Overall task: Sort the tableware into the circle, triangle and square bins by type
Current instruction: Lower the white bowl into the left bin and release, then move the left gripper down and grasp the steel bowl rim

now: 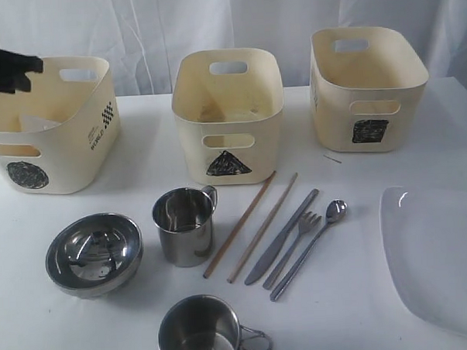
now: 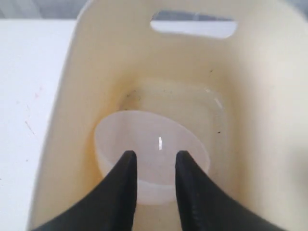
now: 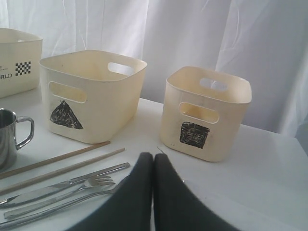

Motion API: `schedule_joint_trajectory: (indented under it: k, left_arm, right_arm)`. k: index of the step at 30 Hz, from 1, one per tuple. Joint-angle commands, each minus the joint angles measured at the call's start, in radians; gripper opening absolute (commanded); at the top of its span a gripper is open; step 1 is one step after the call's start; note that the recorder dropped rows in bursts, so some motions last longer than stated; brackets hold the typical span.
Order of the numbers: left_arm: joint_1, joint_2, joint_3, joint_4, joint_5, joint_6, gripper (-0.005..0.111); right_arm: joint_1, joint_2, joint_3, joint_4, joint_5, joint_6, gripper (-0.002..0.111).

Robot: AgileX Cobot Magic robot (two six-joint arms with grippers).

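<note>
Where the white tabletop (image 1: 356, 309) reaches its far side, three cream bins stand in a row: the circle bin (image 1: 58, 152) on the left, the triangle bin (image 1: 228, 113) in the middle and the square bin (image 1: 367, 84) on the right. The large white square plate (image 1: 439, 259) lies at the near right and runs past the edge of the exterior view. The steel bowl (image 1: 93, 253) sits at the near left, in front of the circle bin. Just to its right stands one steel mug (image 1: 184, 225). A second steel mug (image 1: 200, 331) stands nearer, at the front edge. The small white bowl (image 2: 151, 134) rests on the floor of the circle bin.

Between the mugs and the plate, lying slantwise side by side, are two wooden chopsticks (image 1: 239, 225) (image 1: 263, 228), then the knife (image 1: 281, 237), the fork (image 1: 292, 250) and the spoon (image 1: 310, 249) farthest right.

The left gripper (image 2: 154, 156) hangs above the circle bin, over the small white bowl, with its fingers parted and empty. The right gripper (image 3: 153, 156) has its fingers pressed together, holding nothing, at the near side of the cutlery.
</note>
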Motion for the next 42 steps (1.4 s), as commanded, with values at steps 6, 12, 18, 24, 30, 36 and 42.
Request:
schedule_joint_trajectory:
  k: [6, 12, 18, 24, 30, 36, 42]
  left_arm:
    - [-0.001, -0.292, 0.093, -0.107, 0.221, 0.051, 0.034]
    - [-0.001, -0.545, 0.490, -0.131, 0.164, 0.056, 0.034]
    - [-0.114, -0.793, 0.860, -0.204, 0.032, 0.168, 0.034]
    - [-0.209, -0.835, 1.051, -0.209, -0.070, 0.167, 0.054]
    - [-0.209, -0.798, 1.108, -0.211, -0.134, 0.161, 0.064]
    - [-0.209, -0.650, 1.108, -0.222, -0.204, 0.173, 0.064]
    - [-0.210, -0.542, 1.108, -0.233, -0.264, 0.181, 0.064]
  right_arm:
    - [0.000, -0.007, 0.005, -0.001, -0.002, 0.007, 0.000]
    - [0.000, -0.007, 0.005, -0.001, -0.002, 0.007, 0.000]
    - [0.000, -0.007, 0.005, -0.001, -0.002, 0.007, 0.000]
    - [0.000, -0.007, 0.005, -0.001, -0.002, 0.007, 0.000]
    - [0.000, -0.007, 0.005, -0.001, -0.002, 0.007, 0.000]
    - [0.000, -0.007, 0.005, -0.001, -0.004, 0.007, 0.000]
    - [0.000, -0.007, 0.005, -0.001, -0.004, 0.007, 0.000]
